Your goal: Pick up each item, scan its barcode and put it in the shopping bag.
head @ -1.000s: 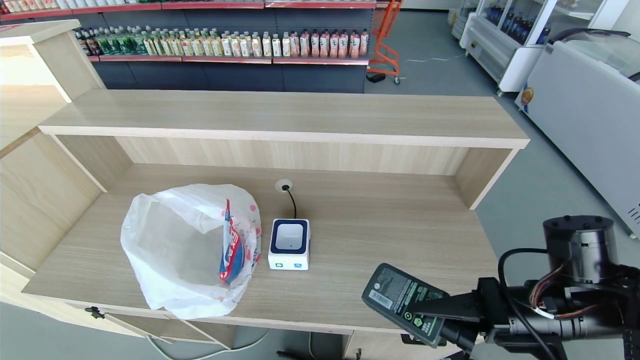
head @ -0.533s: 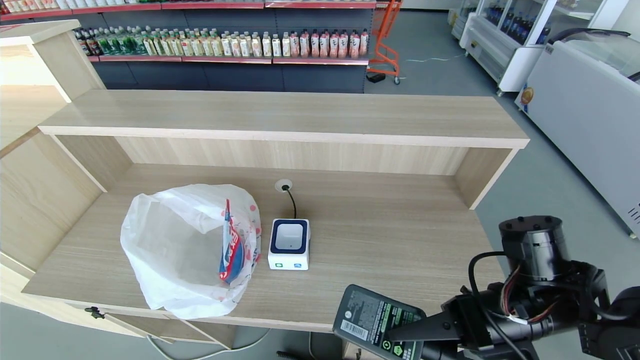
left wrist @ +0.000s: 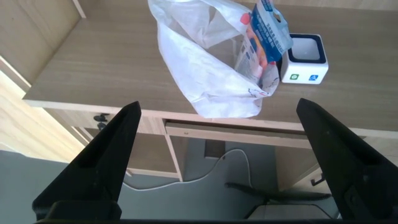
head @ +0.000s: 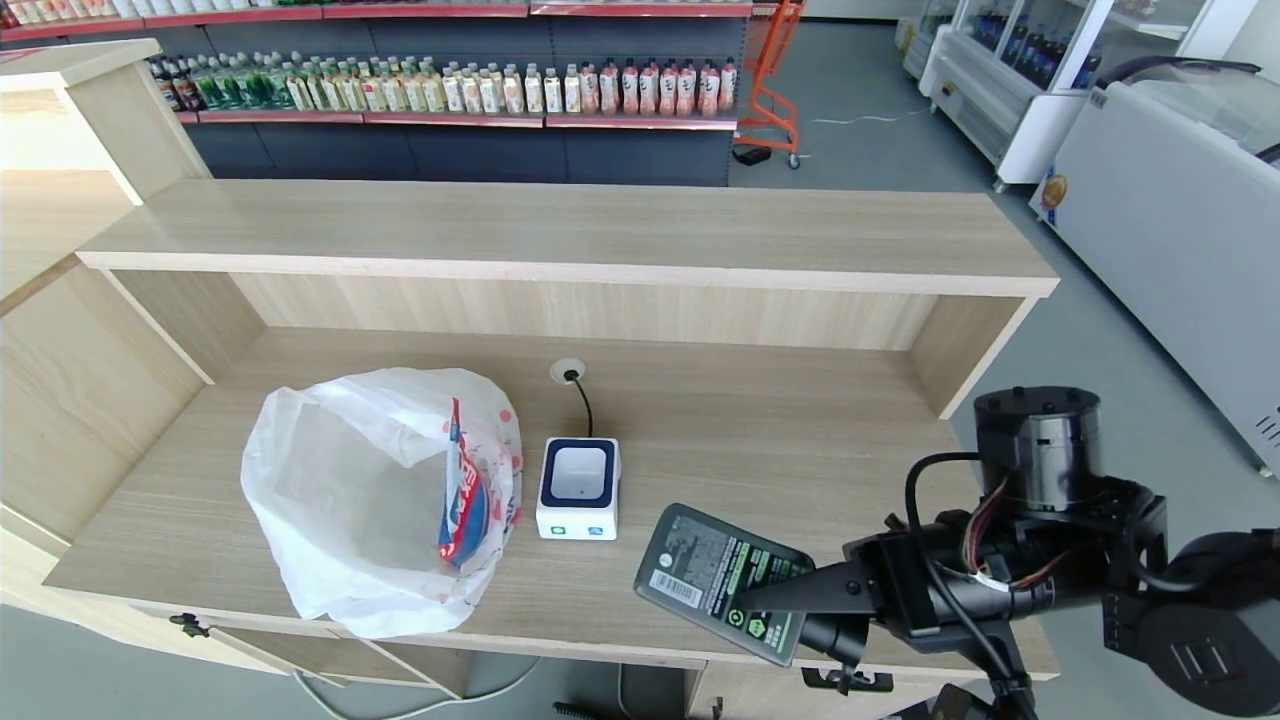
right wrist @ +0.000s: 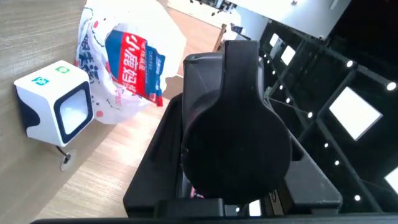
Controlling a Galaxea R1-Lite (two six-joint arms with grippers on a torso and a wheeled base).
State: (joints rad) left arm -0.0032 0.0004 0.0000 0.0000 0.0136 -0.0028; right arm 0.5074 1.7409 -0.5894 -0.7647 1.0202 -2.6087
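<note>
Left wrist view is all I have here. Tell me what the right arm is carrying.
Observer: The right gripper is shut on a dark flat packet.
Operator: Give me its position against the scanner.
Observer: It hangs to the right of the scanner, nearer the front edge of the counter, not over the window.
Operator: Report which face is up.
Observer: The face with the barcode is up, toward the head camera. The scanner's window also faces up, so they do not face each other.
</note>
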